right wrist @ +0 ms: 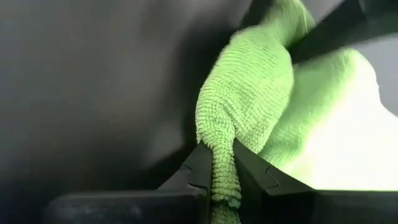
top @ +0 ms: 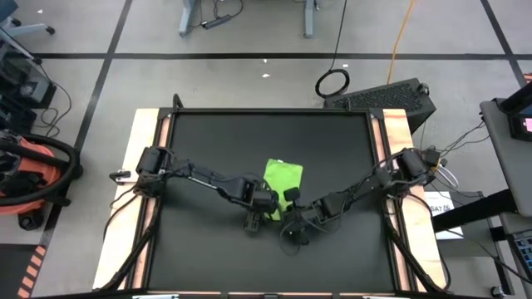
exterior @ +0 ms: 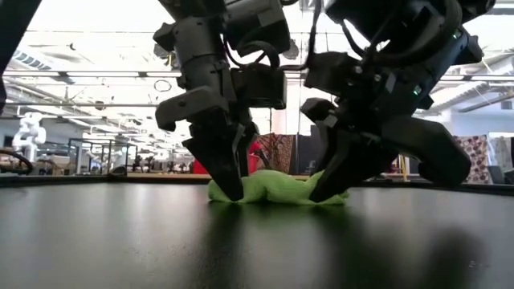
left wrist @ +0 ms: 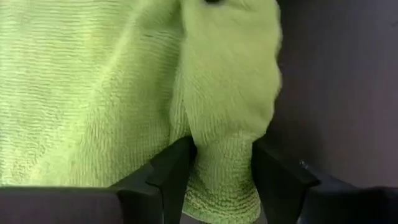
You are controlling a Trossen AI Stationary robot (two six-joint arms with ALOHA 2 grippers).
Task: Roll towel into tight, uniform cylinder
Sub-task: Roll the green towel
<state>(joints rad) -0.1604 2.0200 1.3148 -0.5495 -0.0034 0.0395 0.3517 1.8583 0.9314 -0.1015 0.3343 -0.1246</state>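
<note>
The towel [top: 281, 181] is pinched at its near edge by both the left gripper [top: 268, 202] and the right gripper [top: 293, 199].

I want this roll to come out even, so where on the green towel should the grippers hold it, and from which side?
Probably the near edge, from above, one corner each. The towel lies low and rumpled on the black mat, its near hem bunched into a thick fold. The left gripper and right gripper each pinch that fold between their fingers, so both ends could turn over together.
</note>
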